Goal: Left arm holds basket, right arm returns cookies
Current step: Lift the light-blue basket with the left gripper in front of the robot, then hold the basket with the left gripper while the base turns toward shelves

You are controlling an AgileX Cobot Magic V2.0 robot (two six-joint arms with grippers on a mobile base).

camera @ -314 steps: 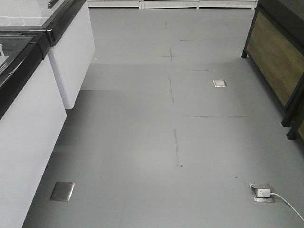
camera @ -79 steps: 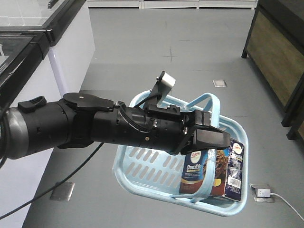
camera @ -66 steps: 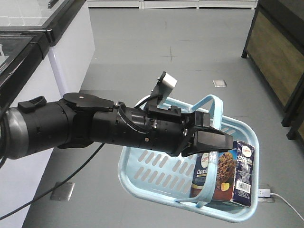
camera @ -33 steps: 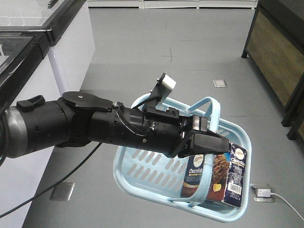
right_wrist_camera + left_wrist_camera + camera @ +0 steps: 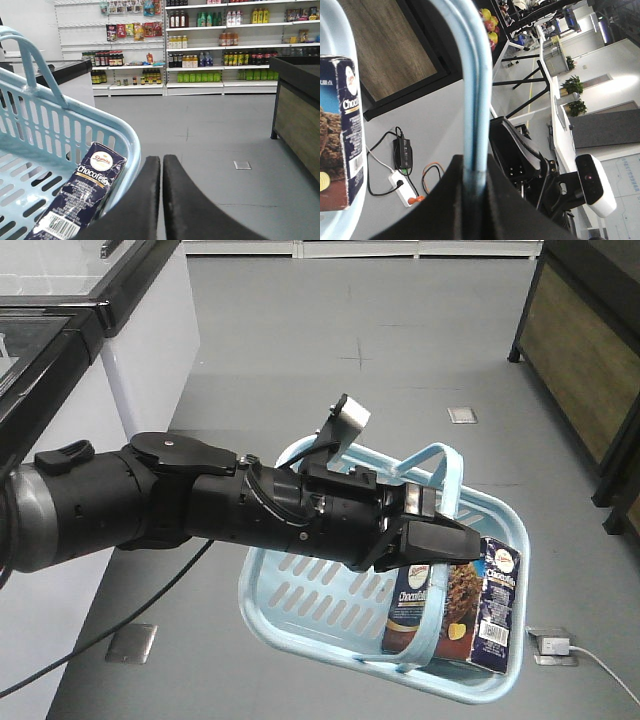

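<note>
- While the left arm [image 5: 200,510] carries the basket [image 5: 300,625] above the floor [image 5: 300,370], the left gripper [image 5: 474,169] is clamped on the two loop handles [image 5: 472,75], which lie pressed together between its jaws.
- Inside the basket, the cookies [image 5: 455,600] stand leaning against the wall at the end away from the left arm. I can see nothing else in the basket.
- Just outside the basket, beside the end where the box leans, is the right gripper [image 5: 161,200]. Its two fingers [image 5: 142,205] are pressed together and hold nothing.
- I judge that the step in hand is the reach for the box, so the fingers must first spread wider than the narrow side of the box before they go into the basket.
- It seems better to come from above the basket, between the handles and the end wall, and to take the box near its top, where the cardboard is free.
- Because the basket hangs from its handles and seems tilted, it may swing when touched. The left arm should not move, and the right gripper should close gently and then lift straight up out of the basket.
</note>
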